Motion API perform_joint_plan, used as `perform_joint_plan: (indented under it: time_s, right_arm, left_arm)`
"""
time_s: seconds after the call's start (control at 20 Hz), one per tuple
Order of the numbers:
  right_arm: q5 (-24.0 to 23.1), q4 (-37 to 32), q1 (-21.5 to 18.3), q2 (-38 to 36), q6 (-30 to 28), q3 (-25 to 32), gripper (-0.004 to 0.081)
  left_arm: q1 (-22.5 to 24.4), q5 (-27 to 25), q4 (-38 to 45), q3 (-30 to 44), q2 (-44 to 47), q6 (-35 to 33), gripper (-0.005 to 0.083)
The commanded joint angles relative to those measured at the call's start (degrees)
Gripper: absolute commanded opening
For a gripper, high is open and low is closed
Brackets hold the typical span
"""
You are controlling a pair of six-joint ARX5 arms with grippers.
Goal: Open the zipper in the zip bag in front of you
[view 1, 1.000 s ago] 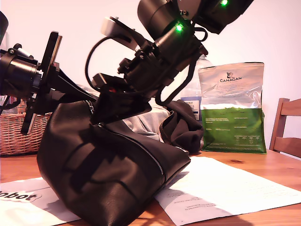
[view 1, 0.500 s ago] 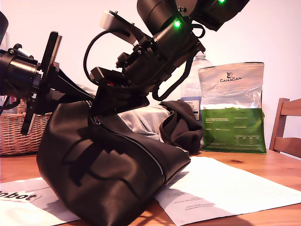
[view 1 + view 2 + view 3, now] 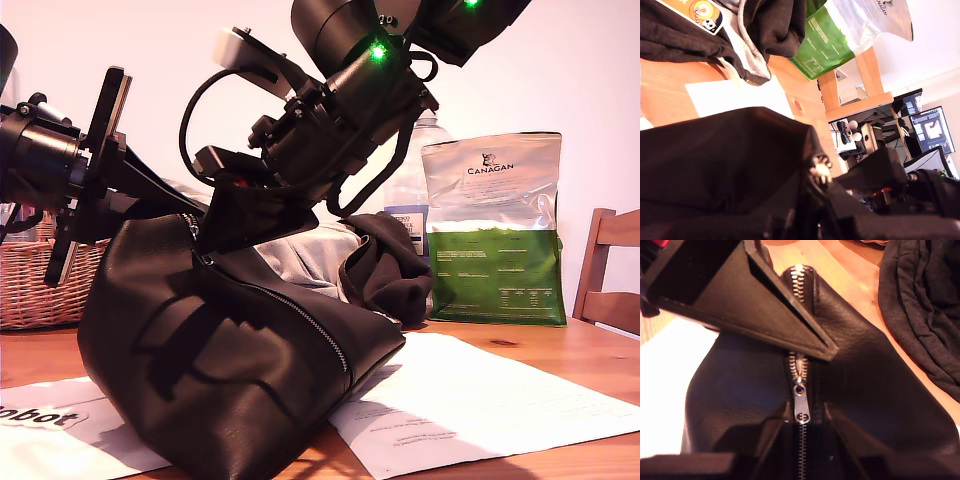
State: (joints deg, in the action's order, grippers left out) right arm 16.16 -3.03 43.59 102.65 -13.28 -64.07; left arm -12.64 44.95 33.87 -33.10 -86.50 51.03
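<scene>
The zip bag (image 3: 230, 380) is a big dark leather pouch slumped on the table toward the exterior view's left. Its zipper (image 3: 300, 315) runs down the sloping top edge. My first gripper (image 3: 150, 205) comes in from the exterior view's left and is shut on the bag's raised top corner. One of its fingers (image 3: 745, 300) shows as a black wedge over the teeth. My second gripper (image 3: 225, 225) reaches down from above. In its wrist view the silver pull tab (image 3: 801, 410) lies between its closed-in fingertips (image 3: 802, 422). The bag's leather (image 3: 715, 155) covers much of the lower half of the first wrist view.
Dark and grey garments (image 3: 385, 265) lie behind the bag, with a CANAGAN foil pouch (image 3: 495, 230) and a water bottle (image 3: 410, 185) beyond. A wicker basket (image 3: 35, 285) stands at the exterior view's left and a wooden chair (image 3: 610, 270) at its right. Paper sheets (image 3: 480, 395) cover the table.
My second gripper moved toward the exterior view's left along the top of the bag, then eased back slightly. The first gripper and the bag have hardly moved.
</scene>
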Motion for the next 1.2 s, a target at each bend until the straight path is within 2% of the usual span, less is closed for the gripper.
perform_joint_plan:
  time_s: [0.0,0.25,0.4,0.6,0.75,0.9,1.15]
  right_arm:
    - [0.3,-0.5,0.4,-0.9,0.4,-0.7,0.012]
    - [0.3,-0.6,0.7,-0.9,0.2,-0.7,0.0117]
    - [0.3,-0.6,0.7,-0.9,0.2,-0.7,0.0062]
    - [0.3,-0.6,0.7,-0.9,0.2,-0.7,0.0067]
    - [0.3,-0.6,1.3,-0.9,0.0,-0.7,0.0078]
    - [-0.1,-0.7,2.1,-0.9,-0.1,-0.7,0.0192]
    - [-3.7,-0.8,2.3,-0.9,-0.2,-0.7,0.0193]
  left_arm:
    - [-0.1,0.5,0.5,0.1,0.1,-0.2,-0.0024]
    - [-0.1,0.4,0.5,0.1,0.1,-0.2,-0.0024]
    - [-0.1,0.4,0.5,0.1,0.1,-0.2,-0.0024]
    - [-0.1,0.4,0.5,0.1,0.1,-0.2,-0.0024]
    - [-0.1,0.4,0.7,0.1,0.1,-0.2,-0.0024]
    - [-0.1,0.4,0.7,0.1,0.1,-0.2,-0.0024]
    - [-0.1,0.4,0.7,0.1,0.1,-0.2,-0.0024]
